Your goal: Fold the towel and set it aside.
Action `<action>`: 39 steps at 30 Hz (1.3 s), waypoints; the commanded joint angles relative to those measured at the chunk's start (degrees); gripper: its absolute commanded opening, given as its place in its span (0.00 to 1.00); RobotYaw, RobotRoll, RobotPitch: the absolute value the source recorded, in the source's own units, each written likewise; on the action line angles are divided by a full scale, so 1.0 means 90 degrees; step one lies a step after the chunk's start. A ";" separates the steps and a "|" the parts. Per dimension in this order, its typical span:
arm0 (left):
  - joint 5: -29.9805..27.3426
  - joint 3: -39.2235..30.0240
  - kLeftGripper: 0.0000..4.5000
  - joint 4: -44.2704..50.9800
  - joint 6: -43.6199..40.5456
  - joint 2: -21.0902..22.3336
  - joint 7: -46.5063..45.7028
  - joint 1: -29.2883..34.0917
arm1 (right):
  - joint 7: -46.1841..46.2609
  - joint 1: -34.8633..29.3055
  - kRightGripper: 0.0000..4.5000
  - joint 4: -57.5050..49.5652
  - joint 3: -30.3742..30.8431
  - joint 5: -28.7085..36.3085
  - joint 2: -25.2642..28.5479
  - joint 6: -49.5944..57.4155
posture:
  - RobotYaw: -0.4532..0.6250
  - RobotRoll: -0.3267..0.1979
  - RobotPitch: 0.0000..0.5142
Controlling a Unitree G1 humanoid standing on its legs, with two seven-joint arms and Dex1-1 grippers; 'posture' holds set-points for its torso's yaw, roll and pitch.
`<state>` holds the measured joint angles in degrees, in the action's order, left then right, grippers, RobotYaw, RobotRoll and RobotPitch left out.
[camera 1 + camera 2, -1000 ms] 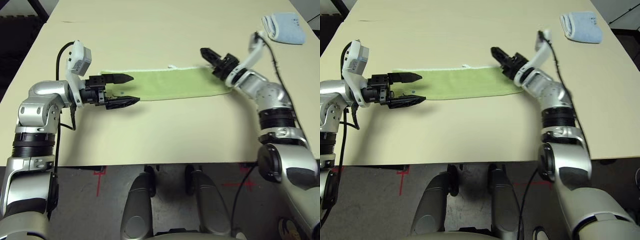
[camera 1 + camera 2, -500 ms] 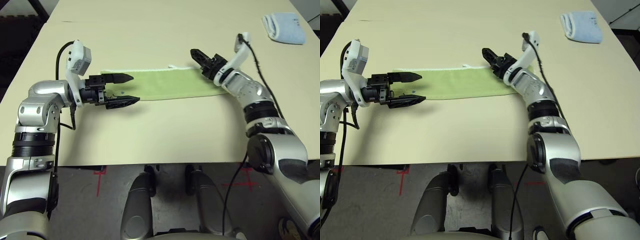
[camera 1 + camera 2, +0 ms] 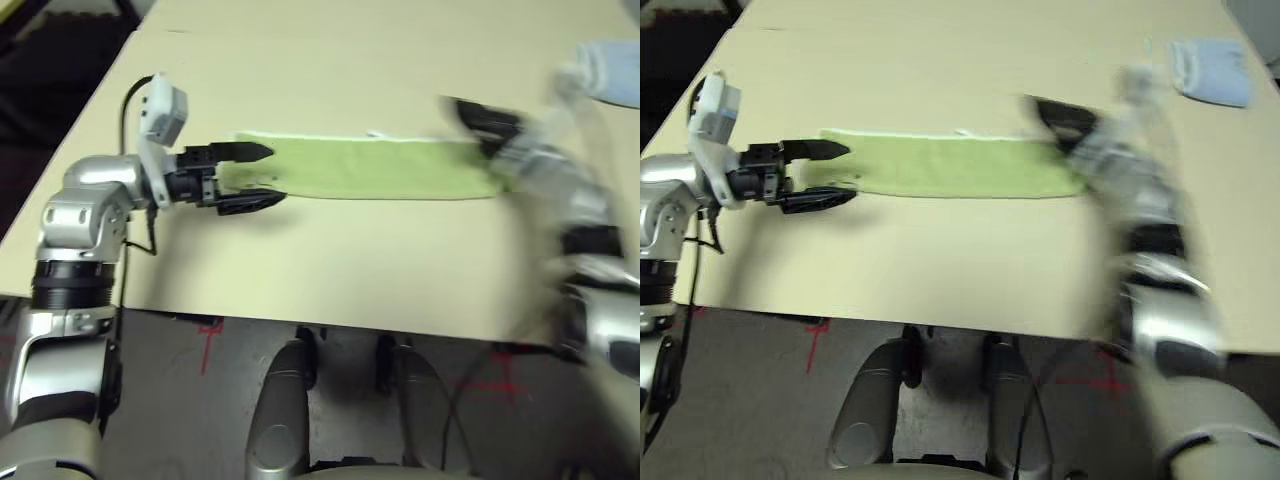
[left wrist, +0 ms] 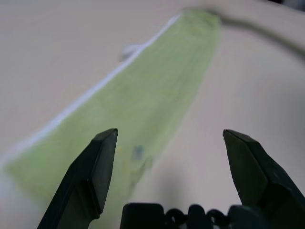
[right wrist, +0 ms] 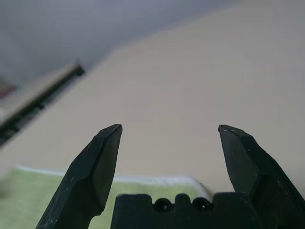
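The light green terry cloth towel with white stitched edging (image 3: 365, 168) lay flat as a long narrow strip across the middle of the pale beige surface (image 3: 330, 270), running from 9 o'clock to 3 o'clock in the head views. Its white edging ran along the 12 o'clock side, with a small white label (image 3: 376, 135) sticking out on that edge. A faint dark mark (image 4: 138, 152) showed on the cloth near the left end in the left wrist view.

The left end effector (image 3: 262, 176) sat at the towel's 9 o'clock end, pointing toward 3 o'clock, fingers spread wide, nothing between them. One fingertip (image 3: 255, 152) was over the far edge of the towel end, the other (image 3: 268, 200) at the near edge; contact with the cloth could not be told.

The right end effector (image 5: 169, 133) was at the towel's 3 o'clock end, heavily blurred in the head views. Its wrist view showed the fingers spread wide and empty, with the towel's white-edged corner just below them and bare surface beyond.

A pale blue folded towel (image 3: 1210, 70) lay at about 1 o'clock on the surface, well apart from the green one.
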<state>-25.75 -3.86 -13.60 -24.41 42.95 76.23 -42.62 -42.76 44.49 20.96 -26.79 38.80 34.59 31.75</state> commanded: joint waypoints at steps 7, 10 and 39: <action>-0.0012 0.0076 1.00 0.0046 0.0016 0.0082 0.0084 0.0089 | 0.0199 -0.0291 1.00 -0.0110 -0.0036 0.0316 -0.0052 0.0486 | 0.37 0.62 0.54; -0.0014 0.0072 1.00 0.0051 0.0007 0.0086 0.0076 0.0091 | 0.0262 -0.0262 1.00 -0.0045 -0.0030 0.0341 -0.0043 0.0492 | 0.37 0.62 0.53; -0.0018 -0.0105 1.00 0.0068 0.0036 0.0209 -0.0093 0.0221 | 0.1299 -0.0177 1.00 0.0230 -0.0063 0.0411 -0.0447 0.1109 | 0.40 0.62 0.54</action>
<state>-25.76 -4.44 -13.34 -24.25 44.02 75.12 -41.44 -33.00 43.40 21.92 -25.68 41.56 30.79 39.63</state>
